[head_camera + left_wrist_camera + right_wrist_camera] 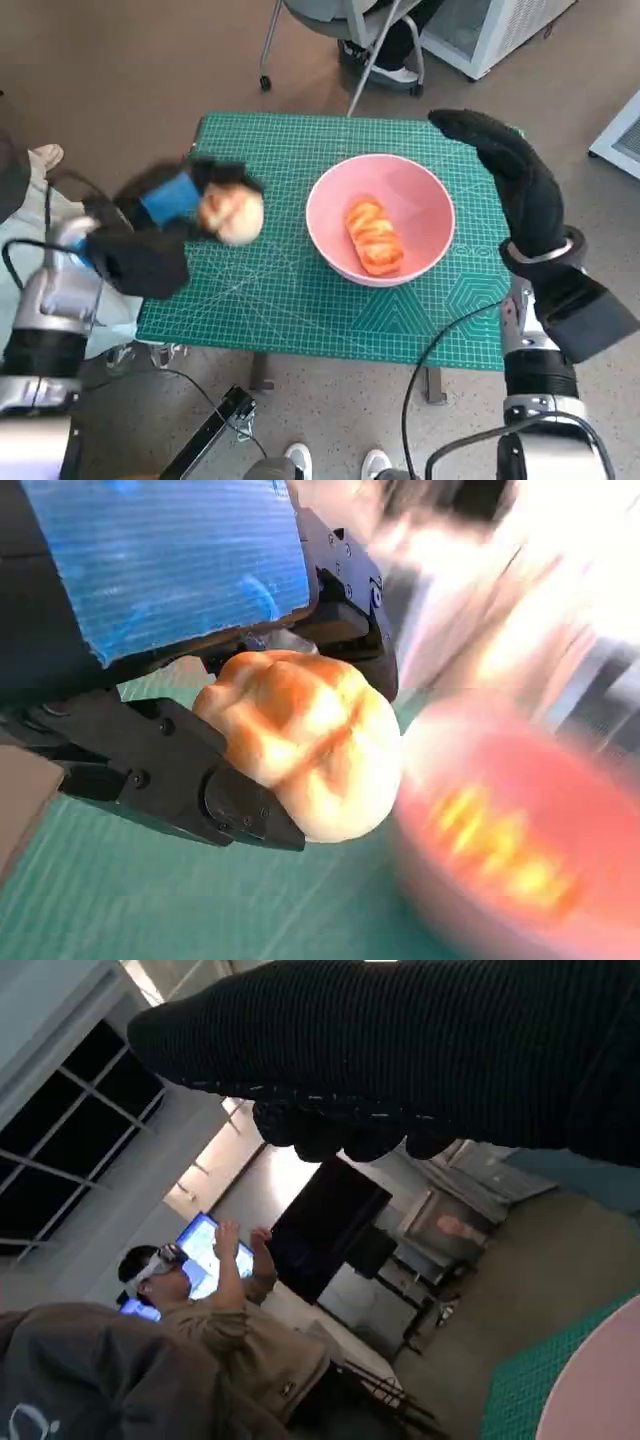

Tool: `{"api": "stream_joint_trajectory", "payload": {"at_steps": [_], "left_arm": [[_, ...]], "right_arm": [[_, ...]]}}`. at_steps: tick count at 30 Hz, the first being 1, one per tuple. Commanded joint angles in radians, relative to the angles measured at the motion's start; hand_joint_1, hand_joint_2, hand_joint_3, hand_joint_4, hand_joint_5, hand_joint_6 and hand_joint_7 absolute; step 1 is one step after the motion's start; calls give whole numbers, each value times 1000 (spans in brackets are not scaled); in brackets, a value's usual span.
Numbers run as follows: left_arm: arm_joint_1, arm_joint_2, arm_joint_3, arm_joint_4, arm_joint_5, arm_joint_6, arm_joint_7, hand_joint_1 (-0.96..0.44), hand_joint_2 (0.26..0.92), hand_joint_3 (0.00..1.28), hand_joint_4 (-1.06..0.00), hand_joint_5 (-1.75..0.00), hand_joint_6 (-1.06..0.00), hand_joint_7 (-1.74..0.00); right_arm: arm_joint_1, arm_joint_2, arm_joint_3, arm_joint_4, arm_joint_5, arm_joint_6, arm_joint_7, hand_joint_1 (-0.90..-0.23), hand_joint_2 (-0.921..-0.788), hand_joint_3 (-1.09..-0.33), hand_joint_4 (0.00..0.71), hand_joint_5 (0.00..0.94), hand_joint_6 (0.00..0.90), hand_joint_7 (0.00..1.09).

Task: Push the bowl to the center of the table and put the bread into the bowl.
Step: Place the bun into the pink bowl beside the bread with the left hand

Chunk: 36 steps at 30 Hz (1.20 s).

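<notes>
The left hand [165, 215] hangs over the left part of the desk [270, 300], which is covered by a green cutting mat with a printed grid. It grips a round bread roll [232, 215], pale gold with scored lines across its crust. In the left wrist view the roll [305, 740] sits pinched between the black fingers [190, 775] below it and the blue-taped back of the left hand [170, 630] above, held off the mat. The roll is just left of the pink bowl [425, 205], close to its rim but apart from it. The bowl stands near the middle of the desk, slightly to the right, and one twisted orange-brown pastry [374, 237] lies inside it; in the left wrist view the bowl [450, 880] is blurred. At the right edge of the desk the right hand [510, 175], in its black glove, is raised with fingers extended and holds nothing; it is beside the bowl's right rim without touching. In the right wrist view the glove [420, 1060] fills the top, a person [215, 1310] wearing a headset sits beyond with hands lifted, and a slice of the bowl's pink rim [600, 1380] shows in the corner.
</notes>
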Motion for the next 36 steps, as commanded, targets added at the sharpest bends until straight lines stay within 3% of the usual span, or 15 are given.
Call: {"api": "stream_joint_trajectory", "payload": {"at_steps": [1,9,14,19,21,22,23,24,27,31,36], "left_arm": [[-59,-51,-3,-32,7,-29,53,0,920,73,-656,-1197,-649,-1149],[-130,-146,-61,-16,72,-58,133,1,915,52,-695,-1142,-680,-1133],[-183,-209,-107,83,109,-101,167,1,918,47,-674,-1136,-699,-1137],[-228,-254,-139,211,121,-136,170,1,920,77,-627,-1175,-667,-1178],[-239,-266,-149,248,116,-125,145,1,921,168,-514,-1270,-572,-1294],[-241,-269,-161,261,115,-105,112,-7,899,205,-384,-1132,-441,-1198],[-243,-270,-169,270,115,-93,89,-13,885,207,-329,-950,-373,-1064],[-247,-269,-181,271,120,-61,52,-22,875,189,-278,-637,-300,-819],[-262,-269,-204,267,125,16,-32,-37,843,123,-121,-208,-168,-441],[-279,-279,-215,269,123,71,-84,-49,827,64,-49,-45,-160,-263],[-271,-284,-222,258,137,92,-68,-79,824,44,-37,-10,-177,-220]], "right_arm": [[7,-3,0,12,-5,8,4,-711,-921,-791,267,3,-1,676],[9,-4,1,6,-6,7,3,-709,-921,-792,267,2,-1,676],[12,-7,0,3,-5,6,4,-709,-921,-792,268,2,-1,674],[16,-11,-1,-2,-1,6,7,-710,-921,-790,268,2,-1,668],[17,-12,-2,-4,0,6,7,-711,-921,-789,268,2,-1,665],[18,-13,-3,-5,1,6,7,-711,-921,-789,268,2,-1,663],[19,-14,-3,-5,1,6,7,-711,-921,-789,268,2,-1,662],[19,-15,-4,-4,1,4,7,-711,-921,-789,268,2,-1,660],[21,-17,-5,-4,0,2,6,-711,-921,-785,267,1,-1,649],[24,-22,-7,-3,-2,-1,4,-709,-921,-782,262,0,-1,634],[24,-26,-8,3,-5,-6,1,-712,-921,-783,258,0,-1,624]]}}
